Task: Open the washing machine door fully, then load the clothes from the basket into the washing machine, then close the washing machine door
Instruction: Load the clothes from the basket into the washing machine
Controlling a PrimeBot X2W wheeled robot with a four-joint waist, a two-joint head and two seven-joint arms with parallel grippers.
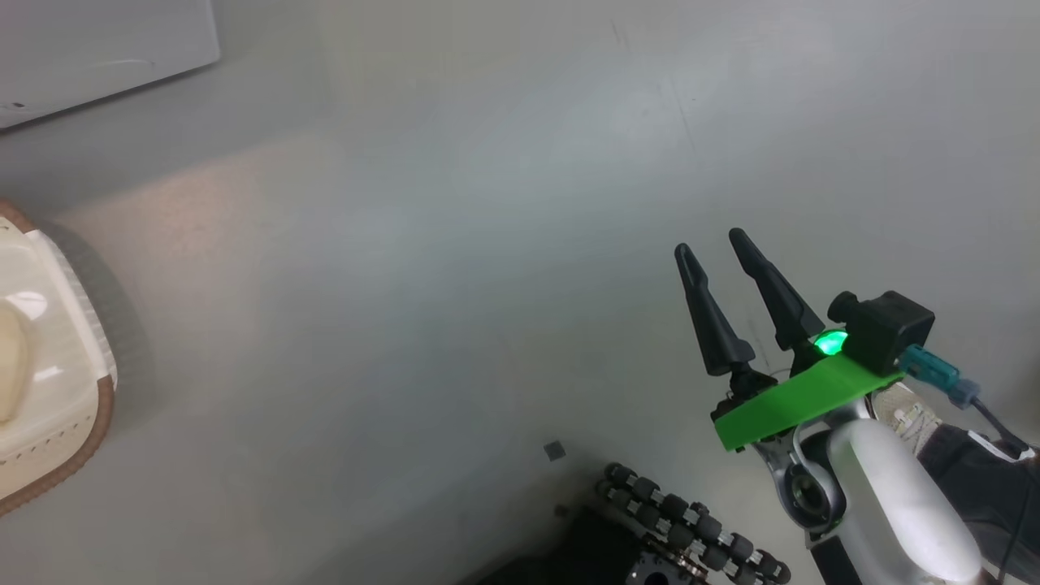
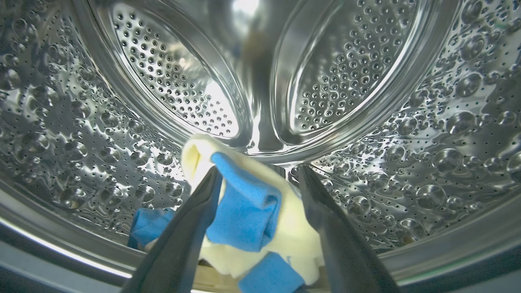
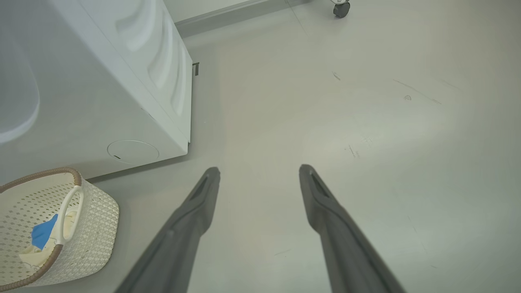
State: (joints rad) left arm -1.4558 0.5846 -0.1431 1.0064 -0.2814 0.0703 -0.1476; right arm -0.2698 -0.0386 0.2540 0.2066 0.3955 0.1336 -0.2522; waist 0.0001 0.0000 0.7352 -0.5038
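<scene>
My left tool (image 2: 256, 173): released, clothes (image 2: 244, 203) between jaws, in drum (image 2: 427, 142).
My right tool (image 3: 256, 167): released; basket (image 3: 97, 219) at 8 o'clock.

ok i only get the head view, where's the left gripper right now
Observer: The left gripper is inside the steel drum.
Operator: holding anything
Observer: Seemingly not. Its fingers stand apart, and the cream and blue clothes lie loose between them by the drum's front lip.
Operator: basket done then
Observer: No, the basket holds more cream fabric with a blue patch.
</scene>
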